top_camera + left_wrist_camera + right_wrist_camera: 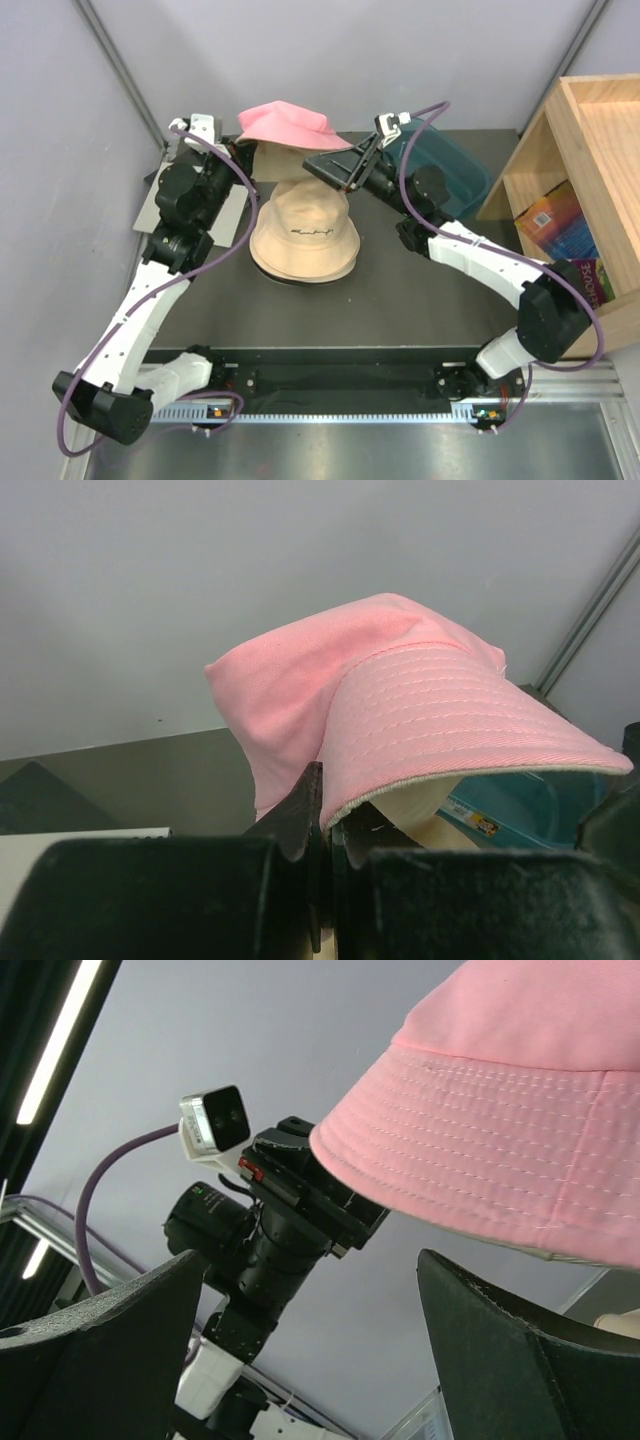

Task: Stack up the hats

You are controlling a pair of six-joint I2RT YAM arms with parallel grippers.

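Top external view showed beige hats (305, 235) piled on the table (420, 300). The left gripper (326, 825) was pinched tight on the brim of the pink hat (283, 125), holding it up in the air behind the pile. The right gripper (310, 1350) was wide open just beside it, holding nothing. The pink hat probably had to go on top.

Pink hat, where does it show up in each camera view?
Top external: pink hat at top centre, beyond the beige hats.
Left wrist: centre, brim pinched in the left gripper's jaws.
Right wrist: upper right, above the right gripper's open jaws.
Shared landmark: the left gripper at the brim.
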